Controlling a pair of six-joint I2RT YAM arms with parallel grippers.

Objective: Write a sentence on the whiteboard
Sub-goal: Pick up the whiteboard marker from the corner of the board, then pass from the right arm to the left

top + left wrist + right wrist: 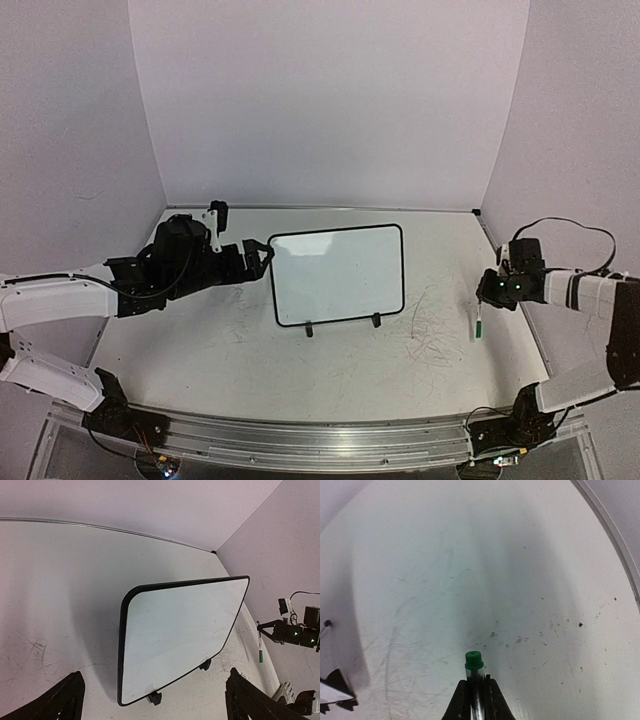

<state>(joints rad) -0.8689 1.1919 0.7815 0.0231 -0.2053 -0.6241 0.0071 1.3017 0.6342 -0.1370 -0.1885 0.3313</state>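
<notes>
The whiteboard [338, 275] stands tilted on its two black clip feet at mid-table, and its face is blank. No green sentence shows on it. My left gripper [262, 255] is open and empty just off the board's left edge. In the left wrist view the board [180, 630] lies ahead between the wide-apart fingers [65, 700]. My right gripper [490, 292] is at the far right, shut on a green-ended marker [479, 322] that hangs down over the table. In the right wrist view the marker [474, 665] sticks out of the shut gripper [476, 682].
Faint grey scribble marks [430, 325] cover the table right of the board. White walls close in the back and both sides. A metal rail [300, 440] runs along the near edge. A corner of the board [330, 692] shows at the lower left of the right wrist view.
</notes>
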